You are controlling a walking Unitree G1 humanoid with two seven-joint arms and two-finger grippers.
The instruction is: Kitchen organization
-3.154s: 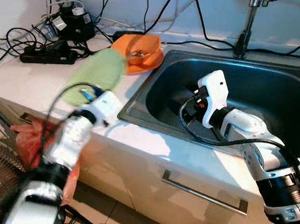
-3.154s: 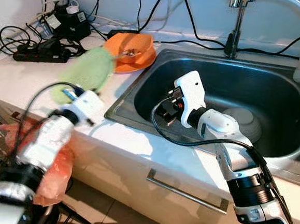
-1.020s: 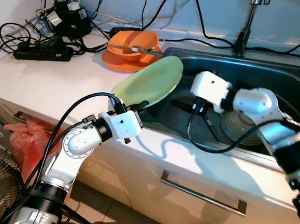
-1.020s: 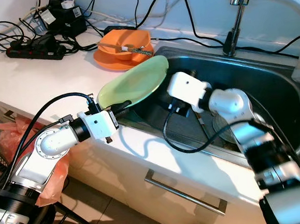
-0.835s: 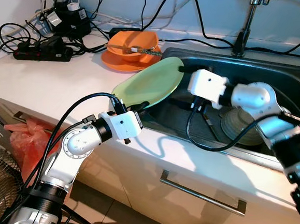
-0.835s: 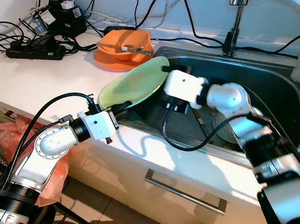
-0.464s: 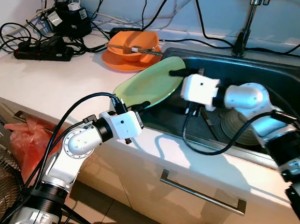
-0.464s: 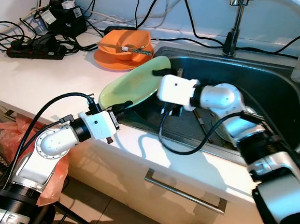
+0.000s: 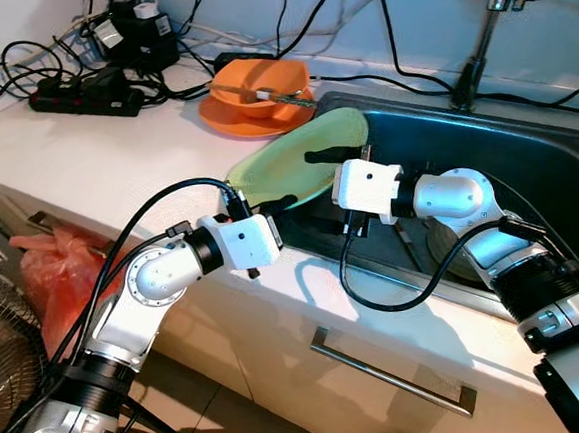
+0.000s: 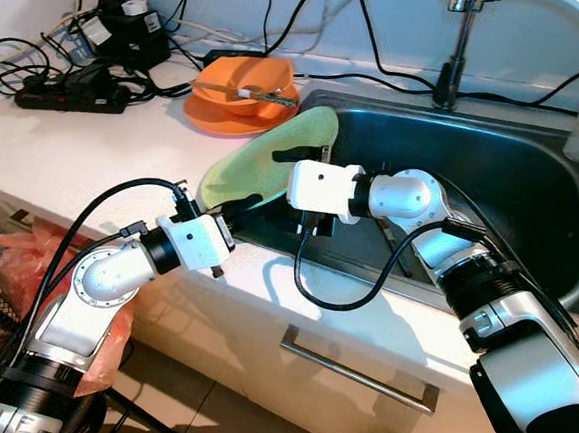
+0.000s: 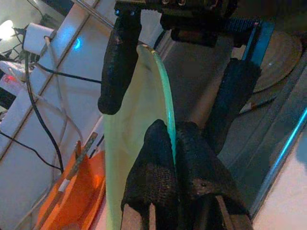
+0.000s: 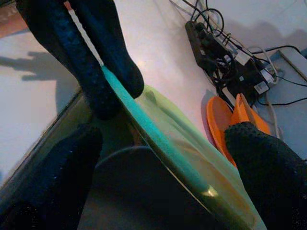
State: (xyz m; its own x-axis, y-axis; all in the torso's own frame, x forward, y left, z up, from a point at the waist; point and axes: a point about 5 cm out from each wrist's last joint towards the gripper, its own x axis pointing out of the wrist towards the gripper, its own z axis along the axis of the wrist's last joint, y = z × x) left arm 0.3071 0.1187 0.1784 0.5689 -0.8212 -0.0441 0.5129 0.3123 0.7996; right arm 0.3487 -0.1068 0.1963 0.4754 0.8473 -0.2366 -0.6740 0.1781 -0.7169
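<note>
A pale green plate [image 9: 286, 167] hangs tilted over the left rim of the steel sink [image 9: 526, 158]. My left gripper [image 9: 280, 203] is shut on the plate's near rim, with its fingers [image 11: 165, 158] pinched together on the edge. My right gripper [image 12: 165, 136] is open and straddles the plate's far rim. One of its fingers [image 9: 327, 155] lies over the top face and the other [image 11: 235, 96] is beneath, on the sink side. I cannot tell whether they touch the plate.
An orange bowl with a utensil sits on an orange plate [image 9: 259, 88] on the counter behind. A power strip and cables [image 9: 84, 92] lie at the back left. The faucet [image 9: 485, 21] stands behind the sink, and a round grey dish [image 11: 276, 62] lies in the basin. A red bag [image 9: 43, 266] hangs below the counter.
My left arm has carried the green plate from over the counter to the sink's edge. My right gripper has turned above the sink and now straddles the plate's far rim.
</note>
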